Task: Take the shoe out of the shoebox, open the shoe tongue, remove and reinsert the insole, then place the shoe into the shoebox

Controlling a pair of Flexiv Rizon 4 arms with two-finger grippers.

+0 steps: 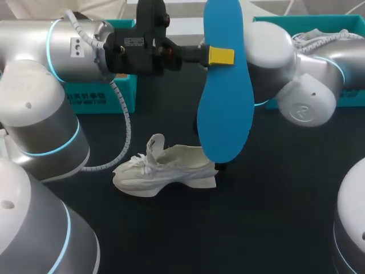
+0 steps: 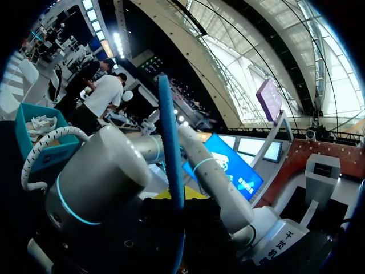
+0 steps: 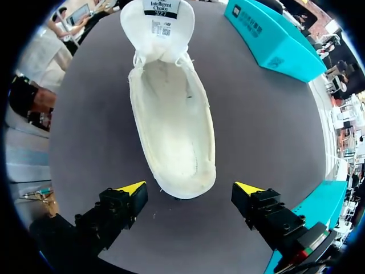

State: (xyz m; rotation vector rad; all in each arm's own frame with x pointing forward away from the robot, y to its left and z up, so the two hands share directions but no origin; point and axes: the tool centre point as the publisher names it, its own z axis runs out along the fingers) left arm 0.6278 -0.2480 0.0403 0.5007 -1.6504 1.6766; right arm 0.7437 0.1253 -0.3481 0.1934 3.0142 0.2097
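Left claw (image 1: 220, 56) clamped on insole (image 1: 223, 103): one yellow tip flat on its near face, other finger hidden behind it. Insole is blue, held upright, well clear of table (image 1: 274, 217), its lower end hanging over the shoe's heel in head view. In left wrist view the insole (image 2: 169, 131) is edge-on, rising straight out of left claw (image 2: 174, 198); a bit of yellow shows at either side of it, and the fingers are dark and hard to read.

Right claw (image 3: 190, 188) is spread wide, nothing in it, hovering over the heel of shoe (image 3: 171, 114), with a tip out to each side of the heel and neither touching.

Shoe (image 1: 165, 168) is white, on its sole mid-table, outside both boxes, tongue pulled up and forward, pale lining showing in the opening.

In head view the insole covers right claw almost wholly; only right arm (image 1: 308, 97) shows. Left arm (image 1: 57, 51) fills the near left.

Left box (image 1: 105, 97), teal, sits at back left, partly behind left arm. Right box (image 1: 319, 25), teal, sits at back right, white laces showing in it, mostly covered by right arm. Both boxes are well apart from the shoe.
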